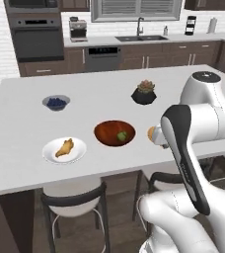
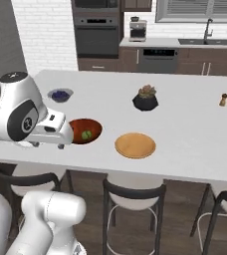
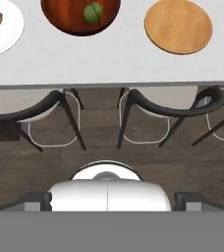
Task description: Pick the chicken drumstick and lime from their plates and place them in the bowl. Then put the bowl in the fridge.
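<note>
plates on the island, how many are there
2. The white plate with the chicken drumstick sits left of the bowl; the bare wooden plate sits right of it.

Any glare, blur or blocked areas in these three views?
Left base view: soft, the arm hides most of the wooden plate. Right base view: flat light, lime sharp in the bowl. Hand view: crisp, faint sheen on the white plate.
</note>
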### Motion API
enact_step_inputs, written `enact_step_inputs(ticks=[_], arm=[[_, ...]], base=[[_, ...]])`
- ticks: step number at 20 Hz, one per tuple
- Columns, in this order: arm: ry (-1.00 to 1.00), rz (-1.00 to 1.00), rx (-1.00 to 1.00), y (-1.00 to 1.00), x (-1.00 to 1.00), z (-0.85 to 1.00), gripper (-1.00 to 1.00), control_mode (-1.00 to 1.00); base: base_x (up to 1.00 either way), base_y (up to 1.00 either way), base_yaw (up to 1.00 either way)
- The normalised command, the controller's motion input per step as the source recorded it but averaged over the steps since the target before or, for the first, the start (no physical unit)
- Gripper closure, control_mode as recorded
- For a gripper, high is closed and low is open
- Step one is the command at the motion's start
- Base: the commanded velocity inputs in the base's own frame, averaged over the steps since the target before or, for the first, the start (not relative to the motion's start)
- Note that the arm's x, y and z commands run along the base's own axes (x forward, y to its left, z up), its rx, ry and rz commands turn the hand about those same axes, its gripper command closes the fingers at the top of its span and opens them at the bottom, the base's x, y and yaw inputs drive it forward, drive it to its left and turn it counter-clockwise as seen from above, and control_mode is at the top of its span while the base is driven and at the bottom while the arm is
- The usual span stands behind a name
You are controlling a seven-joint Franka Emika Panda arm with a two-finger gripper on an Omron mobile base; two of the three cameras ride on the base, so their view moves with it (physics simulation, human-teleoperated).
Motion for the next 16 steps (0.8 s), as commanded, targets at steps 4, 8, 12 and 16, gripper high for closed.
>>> enact_step_inputs(ticks=[4, 8, 12, 16], arm=[[0.00, 0.00, 0.00, 0.00, 0.00, 0.00, -1.00, 1.00], [0.00, 0.00, 0.00, 0.00, 0.00, 0.00, -1.00, 1.00], [0.00, 0.00, 0.00, 0.00, 0.00, 0.00, -1.00, 1.00], [0.00, 0.00, 0.00, 0.00, 0.00, 0.00, -1.00, 1.00]], base=[[0.06, 0.98, -0.01], [0.24, 0.78, 0.05], [0.51, 0.24, 0.03], [0.52, -0.05, 0.00]])
